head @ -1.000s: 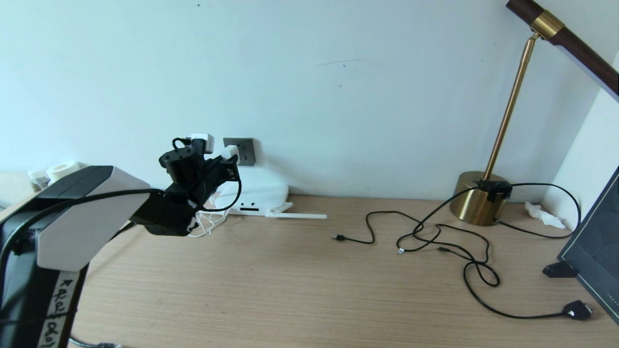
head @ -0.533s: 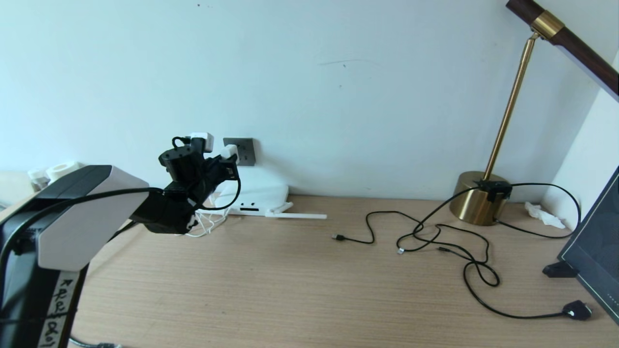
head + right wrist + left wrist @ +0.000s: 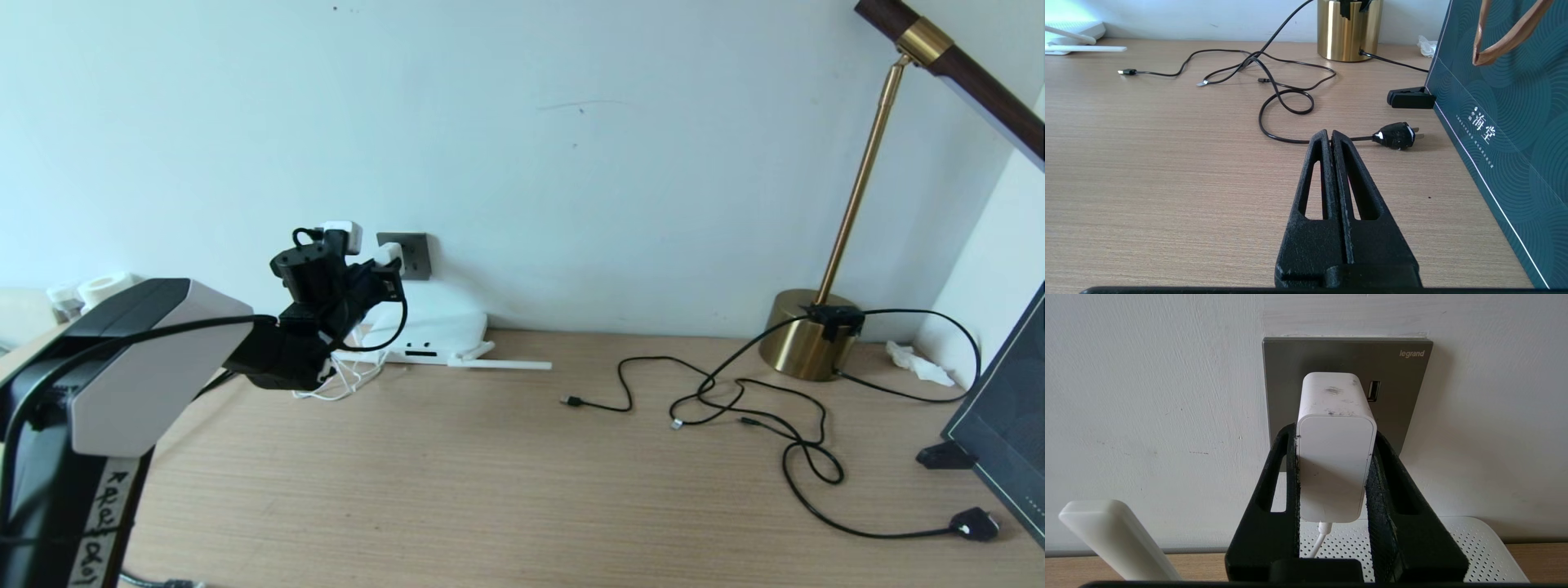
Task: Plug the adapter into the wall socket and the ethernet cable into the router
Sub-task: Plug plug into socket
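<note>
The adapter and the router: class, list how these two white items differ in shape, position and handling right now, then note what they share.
Shape: the adapter is a small cube-like block; the router is a flat, wide box with stick antennas.
Position: the adapter is held up in front of the wall socket; the router rests on the desk below it.
Handling: the left gripper clamps the adapter; nothing grips the router.
Both are white.

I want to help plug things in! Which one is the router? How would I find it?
Look at the white wall behind the wooden desk and find the grey wall socket low on its left side. Directly below it, against the wall, lies the router, a flat white rounded box. Unlike the small white adapter nearby, it has long thin stick antennas.
</note>
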Motion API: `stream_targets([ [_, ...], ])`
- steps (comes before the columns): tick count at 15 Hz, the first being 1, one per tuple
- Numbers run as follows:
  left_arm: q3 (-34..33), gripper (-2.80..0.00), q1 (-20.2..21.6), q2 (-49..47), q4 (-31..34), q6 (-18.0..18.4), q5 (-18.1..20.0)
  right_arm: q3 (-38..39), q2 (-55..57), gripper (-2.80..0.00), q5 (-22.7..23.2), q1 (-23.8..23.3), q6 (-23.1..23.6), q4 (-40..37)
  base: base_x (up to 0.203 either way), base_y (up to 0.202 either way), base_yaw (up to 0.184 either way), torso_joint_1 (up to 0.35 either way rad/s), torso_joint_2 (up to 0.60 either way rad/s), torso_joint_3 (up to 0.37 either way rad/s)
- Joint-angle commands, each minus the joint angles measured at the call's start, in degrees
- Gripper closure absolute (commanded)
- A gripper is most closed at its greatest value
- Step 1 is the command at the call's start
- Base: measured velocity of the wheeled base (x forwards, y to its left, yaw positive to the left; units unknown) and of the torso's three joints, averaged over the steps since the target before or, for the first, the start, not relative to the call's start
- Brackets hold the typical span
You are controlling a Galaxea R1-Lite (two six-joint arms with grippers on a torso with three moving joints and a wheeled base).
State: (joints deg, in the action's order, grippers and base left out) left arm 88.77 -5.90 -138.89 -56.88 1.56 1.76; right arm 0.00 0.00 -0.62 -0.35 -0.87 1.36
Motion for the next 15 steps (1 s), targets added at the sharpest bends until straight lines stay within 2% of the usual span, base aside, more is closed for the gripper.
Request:
stream_targets([
  [1,0.26,0.00,0.01,-0.29,-0.38,0.02,0.00,0.70,0.00,0.00,0.01,0.00,-0.01,0.05,0.000,0.000,0.000,0.000,0.00,0.000],
  [15,1.67,0.00,-0.08,-1.65,-0.22,0.02,-0.09,0.70,0.00,0.00,0.01,0.00,-0.01,0.05,0.000,0.000,0.000,0.000,0.00,0.000],
])
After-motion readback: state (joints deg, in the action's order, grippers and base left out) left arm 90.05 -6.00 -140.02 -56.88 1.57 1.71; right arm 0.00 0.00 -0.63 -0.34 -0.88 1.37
